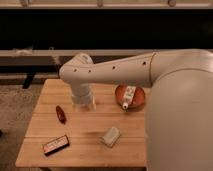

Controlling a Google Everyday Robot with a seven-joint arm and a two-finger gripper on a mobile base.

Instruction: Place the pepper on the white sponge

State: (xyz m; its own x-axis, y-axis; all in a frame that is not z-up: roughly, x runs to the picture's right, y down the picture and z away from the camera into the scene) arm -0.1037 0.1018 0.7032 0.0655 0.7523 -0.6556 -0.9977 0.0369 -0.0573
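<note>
I get warm, dim light on the pale wooden tabletop [85, 134], black background, everything soft, the hand [84, 105] above it blurred.

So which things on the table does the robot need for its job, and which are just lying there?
For the job: pepper; white sponge; gripper, open, over the table beside the pepper.
Just lying about: black box; orange bowl; white bottle lying in the bowl.
</note>
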